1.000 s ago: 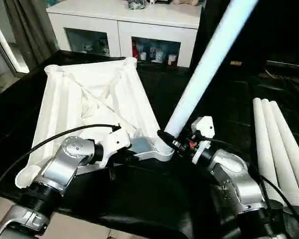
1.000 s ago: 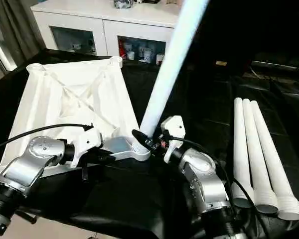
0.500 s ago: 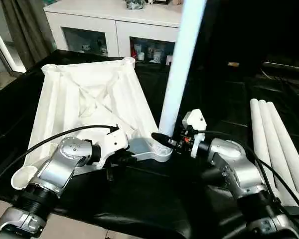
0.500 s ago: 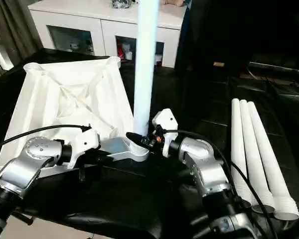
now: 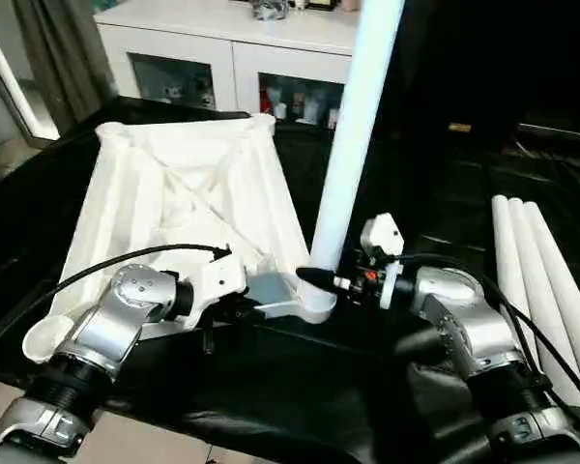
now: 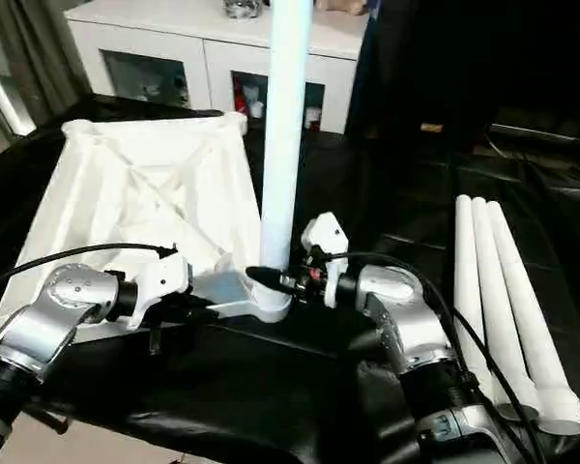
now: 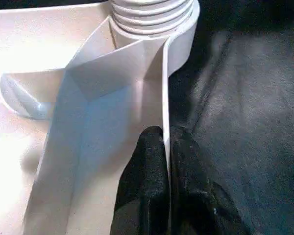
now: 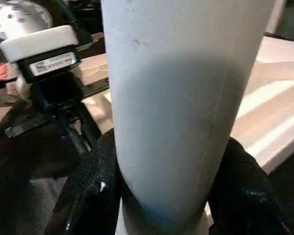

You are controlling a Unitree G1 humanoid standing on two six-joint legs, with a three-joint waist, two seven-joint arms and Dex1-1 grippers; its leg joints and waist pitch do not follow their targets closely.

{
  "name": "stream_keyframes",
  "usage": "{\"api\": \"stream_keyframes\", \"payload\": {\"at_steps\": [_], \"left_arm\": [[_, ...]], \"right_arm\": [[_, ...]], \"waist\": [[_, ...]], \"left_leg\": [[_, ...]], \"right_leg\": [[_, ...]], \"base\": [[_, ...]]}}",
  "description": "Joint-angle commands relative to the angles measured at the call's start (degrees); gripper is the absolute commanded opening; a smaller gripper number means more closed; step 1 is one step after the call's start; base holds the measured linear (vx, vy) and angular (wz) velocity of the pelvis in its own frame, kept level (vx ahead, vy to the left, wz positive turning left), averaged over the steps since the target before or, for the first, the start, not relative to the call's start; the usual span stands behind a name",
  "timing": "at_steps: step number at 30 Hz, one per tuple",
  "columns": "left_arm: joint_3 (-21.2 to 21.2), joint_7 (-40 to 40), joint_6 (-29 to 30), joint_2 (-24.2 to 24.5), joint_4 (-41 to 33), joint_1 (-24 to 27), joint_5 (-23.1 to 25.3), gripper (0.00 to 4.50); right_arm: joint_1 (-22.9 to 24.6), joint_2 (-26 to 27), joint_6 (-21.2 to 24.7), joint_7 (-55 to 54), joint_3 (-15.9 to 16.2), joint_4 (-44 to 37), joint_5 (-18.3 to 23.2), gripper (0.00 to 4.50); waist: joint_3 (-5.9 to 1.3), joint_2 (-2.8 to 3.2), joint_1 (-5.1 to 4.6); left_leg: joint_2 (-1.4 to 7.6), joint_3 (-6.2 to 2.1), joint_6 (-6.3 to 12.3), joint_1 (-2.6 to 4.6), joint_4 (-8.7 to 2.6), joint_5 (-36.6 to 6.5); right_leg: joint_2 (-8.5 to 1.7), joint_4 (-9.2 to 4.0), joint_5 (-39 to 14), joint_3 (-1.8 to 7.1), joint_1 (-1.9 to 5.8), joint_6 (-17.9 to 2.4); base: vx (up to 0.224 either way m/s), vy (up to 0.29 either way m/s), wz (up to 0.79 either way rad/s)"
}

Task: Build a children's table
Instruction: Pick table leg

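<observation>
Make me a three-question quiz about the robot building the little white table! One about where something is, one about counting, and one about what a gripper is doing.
1. Where does the standing leg sit?
A. In a near corner socket of the table top
B. Flat on the black cloth
C. On the cabinet

2. How many spare legs lie to the robot's right?
A. One
B. Three
C. Five

3. What is the left gripper doing?
A. Hanging open in the air
B. Pinching the table top's thin edge wall
C. Holding a leg

Answers:
1 A, its ribbed end is down in the round corner socket.
2 B, three white tubes lie side by side.
3 B, the left wrist view shows its fingers shut on the thin wall, while the right gripper clasps the standing leg.
</observation>
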Motion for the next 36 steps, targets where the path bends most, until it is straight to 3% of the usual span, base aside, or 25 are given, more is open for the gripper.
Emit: {"api": "stream_keyframes", "payload": {"at_steps": [1, 6, 11, 13, 14, 18, 21, 23, 24, 26, 27, 28, 29, 32, 33, 34, 36], "left_arm": [[-0.68, -2.45, -3.19, -0.62, -1.05, -1.88, -1.77, 0.00], [-0.76, -5.01, -4.17, -0.23, -0.15, -3.23, -1.86, 0.00], [-0.29, -3.85, -4.39, -1.07, 1.53, -4.04, -1.53, 0.00], [-0.10, -3.11, -4.50, -1.57, 2.28, -4.25, -1.17, 0.00], [0.24, -2.15, -4.20, -2.25, 2.78, -4.38, -0.76, 0.00], [0.62, 0.99, -2.79, -3.44, 3.75, -4.96, 0.30, 0.00], [1.12, 4.61, -0.75, -4.65, 4.88, -5.75, 1.18, 0.00], [2.26, 9.35, 2.29, -6.95, 5.89, -6.63, 1.44, 0.00], [2.50, 10.20, 2.88, -7.48, 6.17, -6.88, 1.40, 0.00], [2.59, 11.68, 4.08, -8.52, 6.38, -7.31, 1.63, 0.00], [2.40, 13.23, 5.48, -9.46, 6.49, -7.75, 2.34, 0.00], [2.28, 14.30, 6.38, -10.09, 6.74, -8.13, 2.84, 0.00], [2.30, 16.31, 7.72, -11.06, 7.17, -8.66, 3.60, 0.00], [3.07, 24.55, 13.09, -15.41, 8.92, -10.69, 5.22, 0.00], [3.48, 26.73, 14.67, -16.68, 9.31, -11.14, 5.38, 0.00], [3.79, 28.83, 15.82, -17.87, 9.85, -11.55, 5.63, 0.00], [3.98, 32.04, 17.32, -19.83, 10.89, -12.19, 6.24, 0.00]], "right_arm": [[3.16, -0.54, 1.82, 3.32, 3.78, 4.60, -1.23, 1.88], [4.32, -1.71, 0.69, 6.09, 4.88, 4.53, -1.50, 1.88], [3.81, -0.58, 0.25, 3.73, 3.55, 6.46, -1.98, 1.88], [3.48, 0.02, -0.09, 2.05, 2.92, 7.88, -2.55, 1.88], [2.96, 0.74, -1.18, -0.87, 2.14, 9.94, -3.38, 1.88], [1.44, 2.25, -2.48, -8.31, 0.20, 14.12, -4.89, 1.88], [0.51, 3.70, -3.16, -13.70, -1.54, 16.47, -5.16, 1.88], [-0.15, 5.70, -3.07, -19.19, -2.95, 18.37, -5.24, 1.88], [-0.29, 6.18, -3.09, -20.36, -3.20, 18.78, -5.27, 1.88], [-0.71, 7.37, -2.67, -23.22, -3.73, 19.84, -5.25, 1.88], [-1.38, 8.26, -2.85, -26.30, -3.84, 21.17, -5.84, 1.88], [-1.96, 8.91, -3.06, -28.50, -3.88, 22.26, -6.29, 1.88], [-2.91, 9.73, -3.55, -31.44, -4.06, 24.02, -6.76, 1.88], [-6.66, 12.46, -5.16, -42.53, -5.82, 29.62, -8.07, 1.88], [-7.48, 13.18, -5.39, -44.69, -6.55, 30.69, -8.04, 1.88], [-8.07, 13.77, -5.70, -46.56, -7.04, 31.34, -8.00, 1.88], [-9.08, 14.94, -6.01, -49.24, -7.96, 32.63, -7.78, 1.88]], "waist": [[-2.81, 0.41, 0.06], [-3.00, 0.79, 0.38], [-2.91, 0.66, 0.61], [-2.69, 0.63, 0.53], [-2.42, 0.55, 0.47], [-2.09, 0.36, 0.23], [-2.19, 0.15, -0.44], [-2.16, -0.42, -0.79], [-2.12, -0.15, -0.66], [-2.16, -0.21, -0.84], [-2.18, -0.13, -0.98], [-2.23, -0.50, -1.04], [-2.27, -0.17, -0.98], [-2.27, -0.15, -1.45], [-2.21, -0.16, -1.37], [-2.42, -0.53, -1.33], [-2.43, -0.39, -1.09]], "left_leg": [[4.03, -1.48, 0.58, 0.47, -4.86, -14.35], [4.12, -1.39, 1.09, 0.54, -4.80, -12.48], [4.13, -1.38, 0.78, 0.57, -4.89, -13.15], [4.11, -1.40, 0.33, 0.66, -5.05, -14.84], [4.17, -1.53, -0.58, 0.81, -5.23, -17.60], [4.24, -2.04, -2.08, 1.19, -5.56, -21.84], [4.09, -2.46, -3.14, 0.86, -5.80, -23.09], [4.15, -2.34, -2.75, 0.97, -5.76, -24.01], [4.11, -2.40, -2.74, 1.14, -5.68, -24.14], [4.06, -2.48, -2.66, 1.02, -5.78, -24.52], [4.04, -2.48, -2.77, 0.87, -5.91, -24.19], [4.06, -2.49, -2.87, 0.79, -5.96, -24.03], [4.08, -2.51, -2.87, 0.81, -6.02, -23.72], [3.94, -2.29, -3.67, 1.24, -5.92, -25.09], [3.89, -2.48, -3.60, 1.12, -5.93, -25.22], [3.87, -2.36, -3.17, 1.01, -5.91, -24.64], [3.83, -2.16, -2.63, 1.07, -5.85, -23.94]], "right_leg": [[-4.89, -4.90, -11.79, 2.58, 1.74, -14.26], [-4.89, -4.47, -6.61, 2.46, 1.83, -15.75], [-4.94, -4.64, -7.95, 2.45, 1.85, -15.77], [-4.94, -4.89, -10.45, 2.49, 1.63, -15.51], [-5.17, -5.29, -15.55, 2.57, 1.45, -14.70], [-5.42, -6.02, -25.17, 2.70, 0.81, -11.75], [-5.39, -6.15, -27.55, 2.51, 0.79, -10.10], [-5.39, -6.43, -27.99, 2.60, 0.44, -9.61], [-5.50, -6.45, -28.47, 2.66, 0.24, -9.65], [-5.44, -6.67, -29.54, 2.61, 0.25, -9.09], [-5.32, -6.61, -28.62, 2.51, 0.23, -9.11], [-5.29, -6.57, -28.26, 2.42, 0.31, -9.09], [-5.36, -6.51, -27.15, 2.45, 0.32, -9.25], [-5.19, -6.60, -26.36, 2.44, -0.11, -9.84], [-5.26, -6.69, -26.49, 2.32, 0.02, -9.81], [-5.25, -6.70, -25.41, 2.35, 0.18, -9.72], [-5.13, -6.75, -23.26, 2.43, 0.09, -9.86]], "base": [[0.000, 0.000, 0.00], [0.000, 0.000, 0.00], [0.000, 0.000, 0.00], [0.000, 0.000, 0.00], [0.000, 0.000, 0.00], [0.000, 0.000, 0.00], [0.000, 0.000, 0.00], [0.000, 0.000, 0.00], [0.000, 0.000, 0.00], [0.000, 0.000, 0.00], [0.000, 0.000, 0.00], [0.000, 0.000, 0.00], [0.000, 0.000, 0.00], [0.000, 0.000, 0.00], [0.000, 0.000, 0.00], [0.000, 0.000, 0.00], [0.000, 0.000, 0.00]]}}
